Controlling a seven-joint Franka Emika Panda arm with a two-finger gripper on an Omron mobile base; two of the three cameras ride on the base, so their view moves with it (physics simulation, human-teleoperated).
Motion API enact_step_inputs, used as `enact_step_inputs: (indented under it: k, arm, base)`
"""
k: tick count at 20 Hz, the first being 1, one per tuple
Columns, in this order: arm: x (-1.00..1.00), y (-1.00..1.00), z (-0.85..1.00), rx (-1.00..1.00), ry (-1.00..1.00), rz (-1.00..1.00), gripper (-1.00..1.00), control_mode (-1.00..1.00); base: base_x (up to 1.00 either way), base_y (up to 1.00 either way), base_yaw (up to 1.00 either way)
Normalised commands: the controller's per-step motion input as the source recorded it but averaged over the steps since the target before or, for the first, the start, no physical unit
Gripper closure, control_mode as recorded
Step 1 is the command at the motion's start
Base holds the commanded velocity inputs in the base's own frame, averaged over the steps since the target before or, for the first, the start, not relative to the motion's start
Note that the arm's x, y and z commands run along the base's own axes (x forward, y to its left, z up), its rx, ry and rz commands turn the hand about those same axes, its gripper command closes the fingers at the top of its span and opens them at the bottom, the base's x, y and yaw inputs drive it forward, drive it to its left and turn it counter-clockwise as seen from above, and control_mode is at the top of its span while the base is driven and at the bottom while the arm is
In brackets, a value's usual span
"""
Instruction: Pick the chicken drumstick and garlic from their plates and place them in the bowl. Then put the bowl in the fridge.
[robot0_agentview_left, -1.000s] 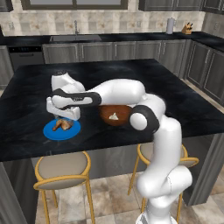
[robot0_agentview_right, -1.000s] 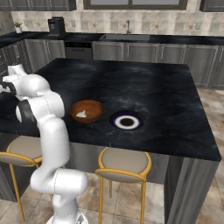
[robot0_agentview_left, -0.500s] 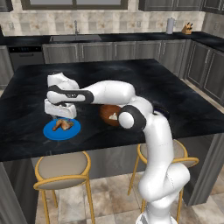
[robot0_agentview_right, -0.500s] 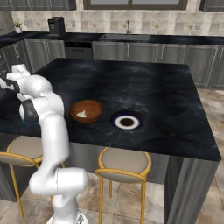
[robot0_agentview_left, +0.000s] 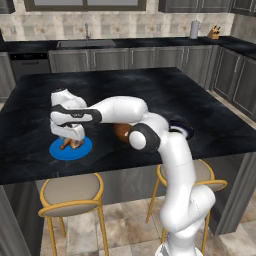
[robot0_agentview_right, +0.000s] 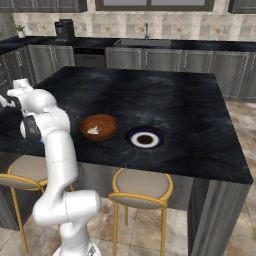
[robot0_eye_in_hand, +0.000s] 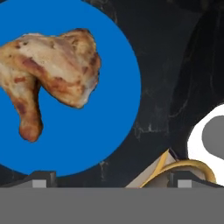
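Observation:
The golden-brown chicken drumstick (robot0_eye_in_hand: 52, 74) lies on the bright blue plate (robot0_eye_in_hand: 111, 113) near the island's front left edge. My gripper (robot0_agentview_left: 69, 136) hangs open just above the drumstick (robot0_agentview_left: 70, 144) and the blue plate (robot0_agentview_left: 82, 150), with nothing between its fingers. In the hand view the gripper (robot0_eye_in_hand: 112, 179) sits to one side of the meat. The reddish-brown bowl (robot0_agentview_right: 98, 126) stands mid-island with a whitish lump, seemingly the garlic (robot0_agentview_right: 93, 131), inside. The dark plate (robot0_agentview_right: 145, 138) with a white ring lies bare beside it. My arm hides part of the bowl (robot0_agentview_left: 121, 132). The fridge is out of view.
Yellow-framed stools (robot0_agentview_left: 70, 192) (robot0_agentview_right: 142, 185) stand under the island's front edge, right below the blue plate. Back counters carry a sink (robot0_agentview_left: 86, 42), a knife block (robot0_agentview_left: 215, 33) and a coffee machine (robot0_agentview_right: 63, 30). The far half of the island top (robot0_agentview_right: 150, 95) is bare black stone.
The hand has sunk a little and shifted slightly left over the blue plate. Its fingers have stayed open, and the drumstick, bowl and plates have not moved.

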Motion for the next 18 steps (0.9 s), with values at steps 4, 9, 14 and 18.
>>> enact_step_inputs:
  k: [4, 9, 14, 18]
  arm:
    - [0.12, -0.01, -0.28, 0.01, -0.03, -0.01, -1.0, -1.0]
    - [0.06, -0.05, -0.21, 0.06, -0.03, 0.0, -1.0, -1.0]
    - [0.13, 0.0, -0.13, 0.06, -0.06, 0.0, -1.0, -1.0]
    - [0.11, 0.08, -0.15, 0.01, -0.06, 0.0, -1.0, -1.0]
  base:
    - [0.0, 0.0, 0.0]
    - [0.0, 0.0, 0.0]
    - [0.0, 0.0, 0.0]
    - [0.0, 0.0, 0.0]
